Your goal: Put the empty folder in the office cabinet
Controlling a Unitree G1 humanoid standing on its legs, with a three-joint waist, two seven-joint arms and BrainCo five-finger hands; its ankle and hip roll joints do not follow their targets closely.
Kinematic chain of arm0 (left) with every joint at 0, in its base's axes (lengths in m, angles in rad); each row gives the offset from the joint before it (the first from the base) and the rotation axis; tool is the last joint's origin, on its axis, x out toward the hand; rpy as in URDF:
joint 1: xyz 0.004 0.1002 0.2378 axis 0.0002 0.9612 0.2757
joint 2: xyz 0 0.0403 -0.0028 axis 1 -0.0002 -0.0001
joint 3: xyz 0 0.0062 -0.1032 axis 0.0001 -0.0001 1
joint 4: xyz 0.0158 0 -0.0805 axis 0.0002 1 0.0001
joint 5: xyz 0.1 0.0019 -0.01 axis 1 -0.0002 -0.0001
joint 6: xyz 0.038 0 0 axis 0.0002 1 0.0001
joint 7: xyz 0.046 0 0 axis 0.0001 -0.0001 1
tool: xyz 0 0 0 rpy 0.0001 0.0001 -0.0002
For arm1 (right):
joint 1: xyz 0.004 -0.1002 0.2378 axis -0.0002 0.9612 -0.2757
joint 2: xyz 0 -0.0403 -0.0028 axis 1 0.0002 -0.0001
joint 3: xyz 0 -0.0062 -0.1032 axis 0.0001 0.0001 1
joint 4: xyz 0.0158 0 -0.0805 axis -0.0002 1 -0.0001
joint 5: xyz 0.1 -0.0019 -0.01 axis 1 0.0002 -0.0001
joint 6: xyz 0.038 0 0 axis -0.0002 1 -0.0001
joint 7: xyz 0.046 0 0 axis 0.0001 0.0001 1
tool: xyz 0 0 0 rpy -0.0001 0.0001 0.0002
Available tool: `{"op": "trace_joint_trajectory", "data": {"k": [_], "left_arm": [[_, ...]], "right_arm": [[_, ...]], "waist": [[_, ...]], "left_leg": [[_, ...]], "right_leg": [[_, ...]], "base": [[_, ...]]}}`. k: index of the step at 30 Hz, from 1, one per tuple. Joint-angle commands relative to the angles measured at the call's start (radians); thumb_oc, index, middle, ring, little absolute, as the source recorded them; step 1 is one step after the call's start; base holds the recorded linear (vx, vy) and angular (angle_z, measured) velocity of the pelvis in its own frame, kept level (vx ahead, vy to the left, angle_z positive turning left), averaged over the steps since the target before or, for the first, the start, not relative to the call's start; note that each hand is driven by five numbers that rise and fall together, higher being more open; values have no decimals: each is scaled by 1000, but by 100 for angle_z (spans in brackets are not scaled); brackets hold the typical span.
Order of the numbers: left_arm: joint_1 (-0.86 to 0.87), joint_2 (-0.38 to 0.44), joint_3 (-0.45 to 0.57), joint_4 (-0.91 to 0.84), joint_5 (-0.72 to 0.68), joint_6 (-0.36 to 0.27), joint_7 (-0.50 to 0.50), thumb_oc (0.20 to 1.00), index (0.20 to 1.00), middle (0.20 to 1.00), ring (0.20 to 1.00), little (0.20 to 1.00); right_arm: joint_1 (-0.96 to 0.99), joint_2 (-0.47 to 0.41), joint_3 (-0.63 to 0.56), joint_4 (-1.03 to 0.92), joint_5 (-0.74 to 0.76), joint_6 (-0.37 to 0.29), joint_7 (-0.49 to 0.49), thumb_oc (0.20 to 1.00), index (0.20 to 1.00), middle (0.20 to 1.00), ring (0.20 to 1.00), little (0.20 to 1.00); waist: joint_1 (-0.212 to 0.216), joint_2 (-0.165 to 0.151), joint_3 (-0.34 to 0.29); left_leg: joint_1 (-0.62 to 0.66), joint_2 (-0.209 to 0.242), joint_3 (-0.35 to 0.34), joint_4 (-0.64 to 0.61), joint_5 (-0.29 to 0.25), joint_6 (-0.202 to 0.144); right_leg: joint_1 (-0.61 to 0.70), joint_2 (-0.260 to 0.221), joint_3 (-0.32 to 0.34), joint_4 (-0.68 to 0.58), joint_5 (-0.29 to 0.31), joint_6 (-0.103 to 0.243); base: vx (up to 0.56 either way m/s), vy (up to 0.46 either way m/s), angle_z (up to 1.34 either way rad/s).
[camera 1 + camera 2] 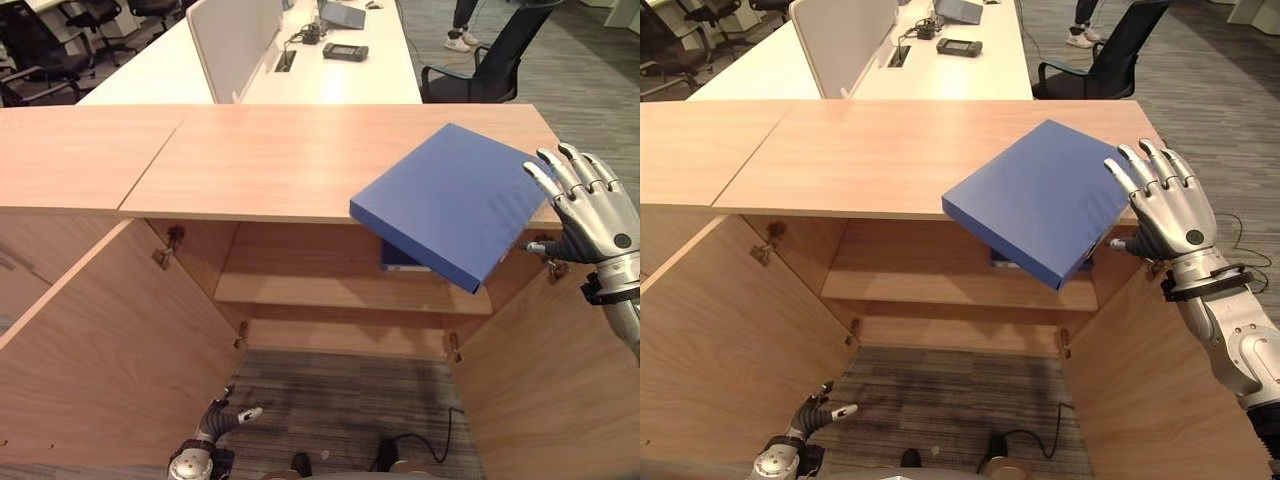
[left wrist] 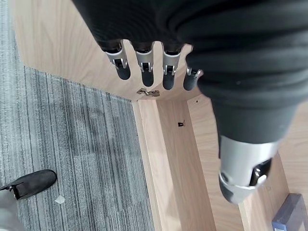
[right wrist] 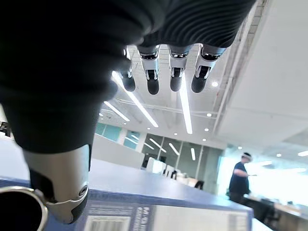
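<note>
We see our right hand point(image 1: 1168, 215) raised at the right end of the light wooden office cabinet point(image 1: 300, 160), its fingers point(image 1: 570, 175) straight and spread, curled round nothing. The flat blue rectangular folder point(image 1: 450, 200) lies just beside those fingers, on their inner side, tilted, with one corner resting on the cabinet top and the lower corner jutting out past the front edge over the open compartment. Our fingertips sit at the folder's near-right edge; the thumb point(image 3: 60, 187) sits right by its spine, though we cannot tell whether it touches.

Below the folder, the two wooden cabinet doors point(image 1: 110, 350) stand swung open. Our left hand point(image 1: 215, 420) hangs low over the grey striped carpet point(image 2: 72, 144), well below the fingers of the right, its own fingers relaxed and empty.
</note>
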Motion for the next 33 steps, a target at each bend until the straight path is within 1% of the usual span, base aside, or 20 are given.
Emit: {"op": "trace_joint_trajectory", "data": {"k": [1,15,33], "left_arm": [[-61,67,-18,-20,-30,-52,17,1000,1000,1000,1000,1000],[-54,74,-10,-48,-48,-55,31,1000,1000,1000,1000,1000],[-49,76,-4,-65,-63,-58,35,1000,1000,1000,1000,1000]], "right_arm": [[-105,-62,51,-8,26,-3,-13,1000,1000,1000,1000,1000],[-120,-1,103,4,72,-17,0,1000,1000,1000,1000,1000],[-116,36,148,41,92,-21,22,1000,1000,1000,1000,1000]], "waist": [[44,-16,-8],[54,-16,-4],[61,-12,-2]], "left_leg": [[3,63,-9,14,-45,-58],[3,61,-28,14,-41,-58],[1,62,-36,14,-36,-61]], "right_leg": [[99,-30,-18,39,-148,47],[108,-28,-31,46,-156,41],[114,-25,-37,46,-159,36]], "base": [[0,-2,7],[-1,-1,1],[-2,-3,2]]}}
